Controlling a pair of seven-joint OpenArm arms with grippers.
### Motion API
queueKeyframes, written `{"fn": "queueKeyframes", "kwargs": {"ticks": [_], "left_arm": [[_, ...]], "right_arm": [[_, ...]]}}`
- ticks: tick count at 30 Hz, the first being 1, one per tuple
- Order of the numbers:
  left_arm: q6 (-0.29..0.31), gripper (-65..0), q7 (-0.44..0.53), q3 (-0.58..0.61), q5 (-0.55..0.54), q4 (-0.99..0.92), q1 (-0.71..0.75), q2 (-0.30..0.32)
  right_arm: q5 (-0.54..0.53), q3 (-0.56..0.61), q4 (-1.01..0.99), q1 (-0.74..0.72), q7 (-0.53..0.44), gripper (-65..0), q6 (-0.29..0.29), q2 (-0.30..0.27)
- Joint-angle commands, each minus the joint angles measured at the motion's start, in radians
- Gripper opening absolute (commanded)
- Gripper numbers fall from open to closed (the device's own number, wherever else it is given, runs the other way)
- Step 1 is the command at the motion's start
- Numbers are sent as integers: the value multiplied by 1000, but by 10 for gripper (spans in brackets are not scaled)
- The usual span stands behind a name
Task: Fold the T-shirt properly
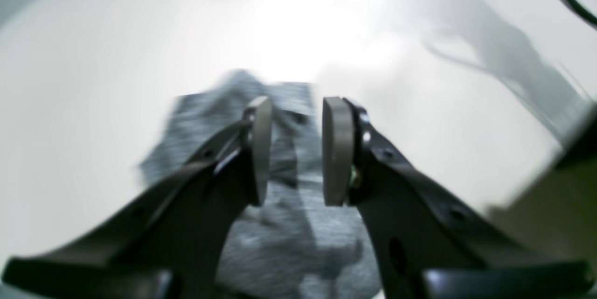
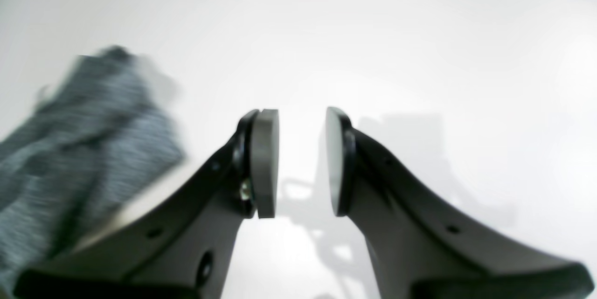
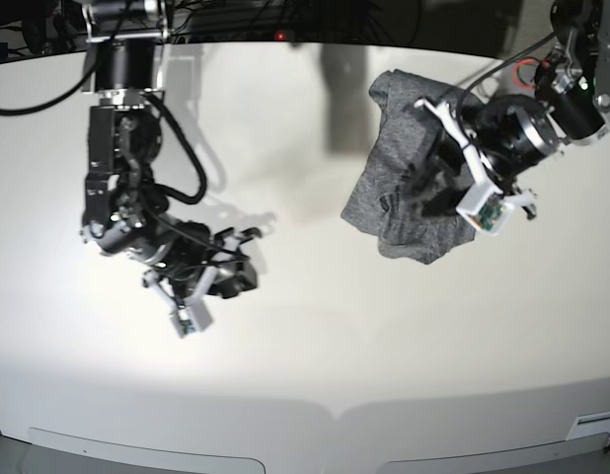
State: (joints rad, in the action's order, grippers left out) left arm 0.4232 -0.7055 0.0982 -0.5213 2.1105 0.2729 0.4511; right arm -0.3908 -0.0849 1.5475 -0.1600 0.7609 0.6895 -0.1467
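The heather-grey T-shirt [image 3: 389, 202] lies crumpled in a heap at the table's back right. In the left wrist view the T-shirt [image 1: 289, 238] fills the space under and behind the jaws. My left gripper [image 1: 296, 149] hovers over the heap, open, with nothing between its pads; from the base camera the left gripper [image 3: 420, 188] is right above the cloth. My right gripper [image 2: 302, 161] is open over bare table, with the T-shirt [image 2: 70, 149] off to its left. In the base view the right gripper [image 3: 241, 245] sits well left of the garment.
A white table [image 3: 305, 365] carries everything. Black cables [image 3: 187, 168] hang along the arm on the base view's left. Dark equipment lines the table's back edge [image 3: 285, 38].
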Motion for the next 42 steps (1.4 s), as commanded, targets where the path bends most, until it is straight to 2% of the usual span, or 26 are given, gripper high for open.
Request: {"fn": "queueKeyframes", "kwargs": {"ticks": [1, 6, 12, 14, 17, 20, 21, 24, 26, 29, 32, 34, 37, 42], "left_arm": [[-4, -470, 51, -8, -5, 2, -7, -2], [-4, -470, 83, -8, 53, -112, -7, -100], [-4, -470, 131, -8, 131, -253, -7, -215], [-5, -470, 171, -8, 185, -259, -9, -245], [-16, -470, 176, -8, 243, -260, -10, -285], [-18, -470, 174, -14, 263, -259, -10, -290], [-34, -470, 159, -27, 262, -259, -8, -290], [-131, -470, 107, -105, 259, -259, -4, -290], [-159, -470, 111, -183, 226, -257, -7, -290], [-156, -470, 92, -285, 67, -243, -9, -290], [-103, -470, 88, -325, -29, -240, -7, -290], [-57, -470, 77, -325, -50, -240, -6, -292], [-21, -470, 70, -324, -74, -240, -6, -319], [4, -470, 78, -312, 14, -240, -7, -390]], "right_arm": [[-35, -18, 22, -16, -16, -470, 9, -20], [-143, -104, 22, -3, 48, -470, 9, -76], [-192, -189, 22, -3, 71, -470, 9, -81], [-193, -197, 22, -3, 71, -470, 9, -81], [-193, -196, 22, -3, 71, -470, 9, -80], [-193, -196, 22, -3, 72, -470, 9, -81], [-193, -196, 22, -3, 73, -470, 9, -82], [-193, -196, 22, -3, 75, -470, 9, -84], [-194, -196, 22, -3, 74, -470, 9, -84], [-194, -196, 22, -3, 73, -470, 9, -84], [-193, -196, 22, -3, 66, -470, 9, -84], [-194, -196, 22, -4, 66, -470, 9, -83], [-193, -196, 22, -3, 67, -470, 9, -84], [-193, -196, 22, -3, 67, -470, 9, -84]]}}
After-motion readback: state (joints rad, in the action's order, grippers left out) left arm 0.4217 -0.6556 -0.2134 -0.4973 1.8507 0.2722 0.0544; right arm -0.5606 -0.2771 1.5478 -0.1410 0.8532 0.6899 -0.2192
